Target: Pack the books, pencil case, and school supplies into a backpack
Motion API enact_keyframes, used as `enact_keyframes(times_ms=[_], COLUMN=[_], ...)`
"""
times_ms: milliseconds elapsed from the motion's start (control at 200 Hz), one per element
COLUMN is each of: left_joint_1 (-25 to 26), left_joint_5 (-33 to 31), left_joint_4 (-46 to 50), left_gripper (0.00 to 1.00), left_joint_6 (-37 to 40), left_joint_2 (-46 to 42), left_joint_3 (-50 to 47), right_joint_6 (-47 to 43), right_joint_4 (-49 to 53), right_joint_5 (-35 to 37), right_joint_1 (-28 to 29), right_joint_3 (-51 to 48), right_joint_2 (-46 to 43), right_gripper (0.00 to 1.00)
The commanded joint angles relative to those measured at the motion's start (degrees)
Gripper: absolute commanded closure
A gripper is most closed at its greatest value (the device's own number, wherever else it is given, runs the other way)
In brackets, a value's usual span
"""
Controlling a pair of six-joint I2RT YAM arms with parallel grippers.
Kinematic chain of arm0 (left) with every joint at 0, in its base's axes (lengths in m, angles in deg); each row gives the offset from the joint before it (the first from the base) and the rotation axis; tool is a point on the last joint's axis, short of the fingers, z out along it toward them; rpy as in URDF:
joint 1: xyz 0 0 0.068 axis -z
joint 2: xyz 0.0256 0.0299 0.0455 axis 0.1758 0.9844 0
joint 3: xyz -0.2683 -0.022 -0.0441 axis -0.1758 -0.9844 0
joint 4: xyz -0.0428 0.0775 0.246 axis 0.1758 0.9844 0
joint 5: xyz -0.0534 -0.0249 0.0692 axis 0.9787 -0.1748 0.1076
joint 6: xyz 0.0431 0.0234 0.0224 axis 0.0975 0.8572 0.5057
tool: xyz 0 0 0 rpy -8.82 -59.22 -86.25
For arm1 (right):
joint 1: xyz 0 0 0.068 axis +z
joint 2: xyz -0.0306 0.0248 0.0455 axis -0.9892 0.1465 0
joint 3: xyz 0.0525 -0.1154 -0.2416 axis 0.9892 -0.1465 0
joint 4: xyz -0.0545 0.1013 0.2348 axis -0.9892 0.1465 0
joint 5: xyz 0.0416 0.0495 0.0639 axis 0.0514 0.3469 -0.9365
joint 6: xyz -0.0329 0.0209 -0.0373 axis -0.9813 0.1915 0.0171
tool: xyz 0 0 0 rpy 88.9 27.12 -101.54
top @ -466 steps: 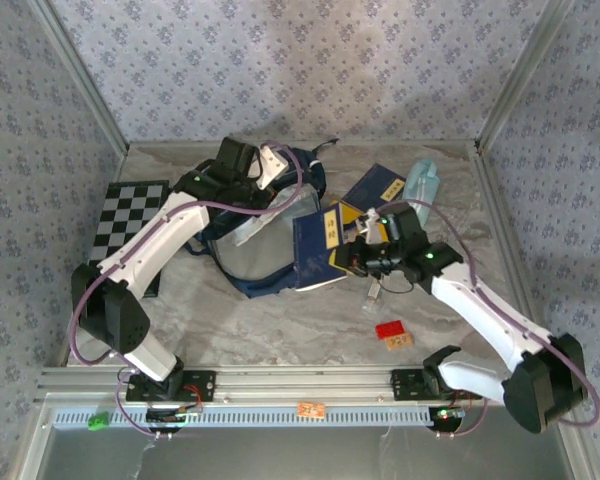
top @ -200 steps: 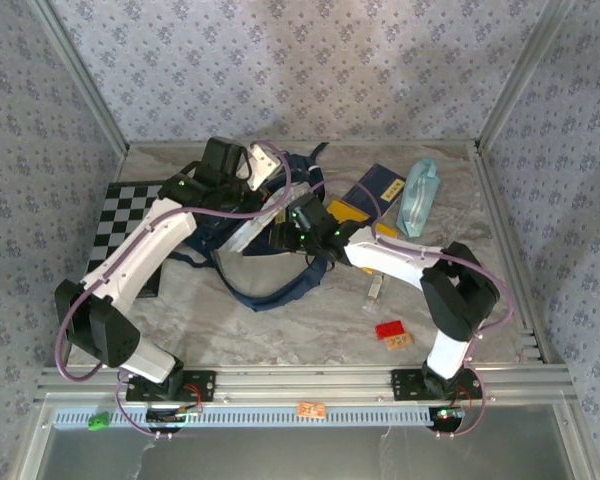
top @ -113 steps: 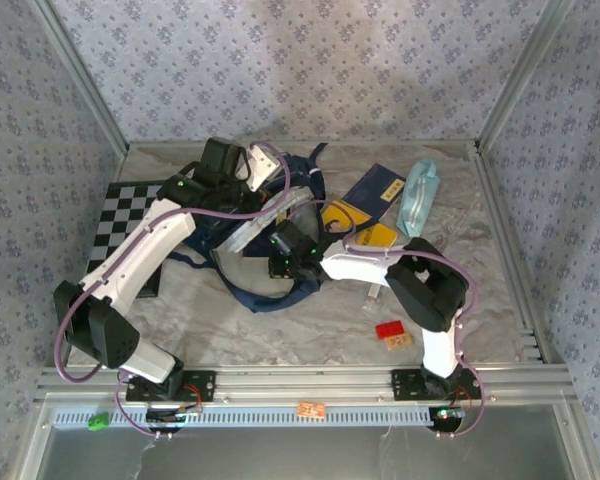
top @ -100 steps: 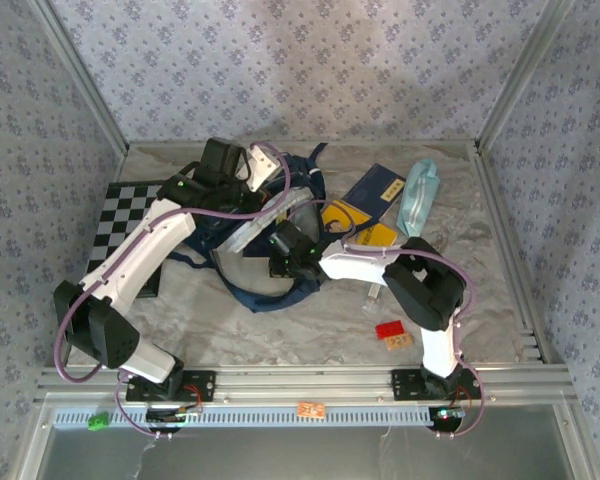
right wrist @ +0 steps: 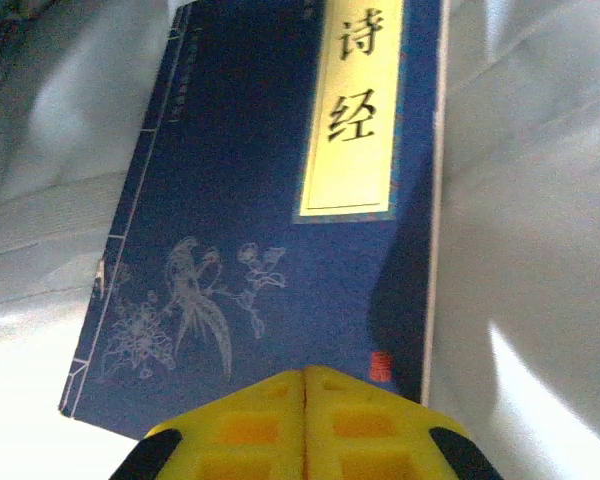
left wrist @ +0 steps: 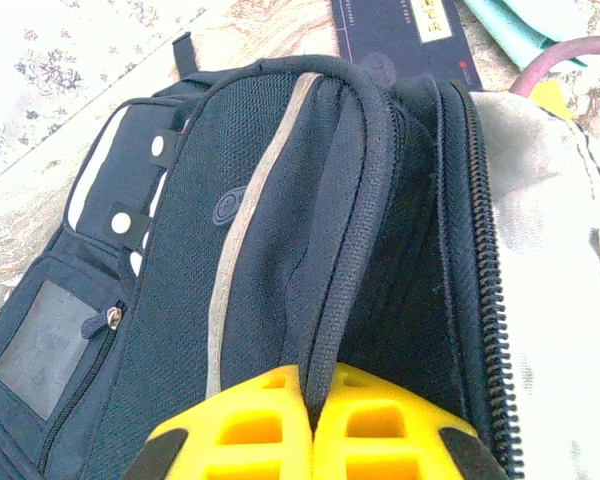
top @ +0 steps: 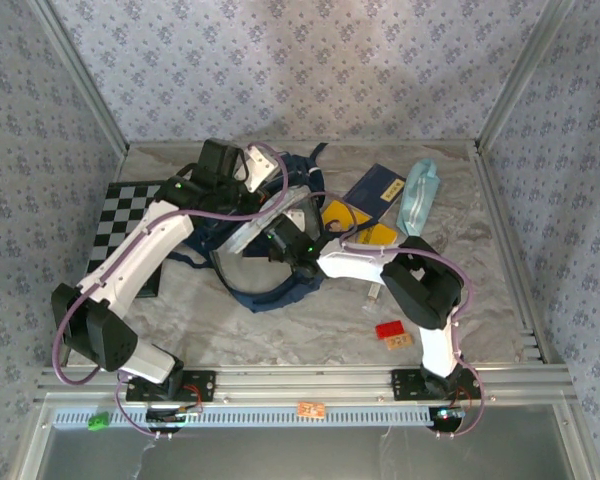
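Note:
The navy backpack lies open at mid-table, its white lining showing. My left gripper is shut on the backpack's upper rim fabric, pinched between the yellow fingers. My right gripper reaches into the opening, shut, its tips at the near edge of a navy book with a yellow label lying flat on the lining. A second navy book and the yellow book lie to the right. The teal pencil case rests beyond them. A small clear item lies in front.
A checkered board sits at the left under the left arm. A red block and an orange tag lie near the front right. Metal frame posts and patterned walls close in the table.
My right gripper carried the navy book from the table's right side into the backpack, where it now lies on the lining. The left gripper kept hold of the rim.

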Motion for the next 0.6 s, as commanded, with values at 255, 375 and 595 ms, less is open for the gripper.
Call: enact_keyframes(times_ms=[255,375,595], left_joint_1=[-0.25,-0.3,-0.25], left_joint_5=[2.77,2.79,2.57], left_joint_4=[-4.16,-3.26,-2.64], left_gripper=[1.0,1.0,1.0], left_joint_6=[0.2,0.59,1.17], left_joint_2=[-2.72,-2.3,-2.4], left_joint_3=[1.2,1.7,1.51], right_joint_6=[2.83,2.36,-0.22], right_joint_4=[6.54,7.84,8.99], right_joint_5=[-3.88,-3.89,0.72], right_joint_1=[3.36,2.52,-1.12], right_joint_3=[-2.38,-2.27,2.78], right_joint_2=[-1.41,-0.2,2.62], right_gripper=[0.88,0.88,0.88])
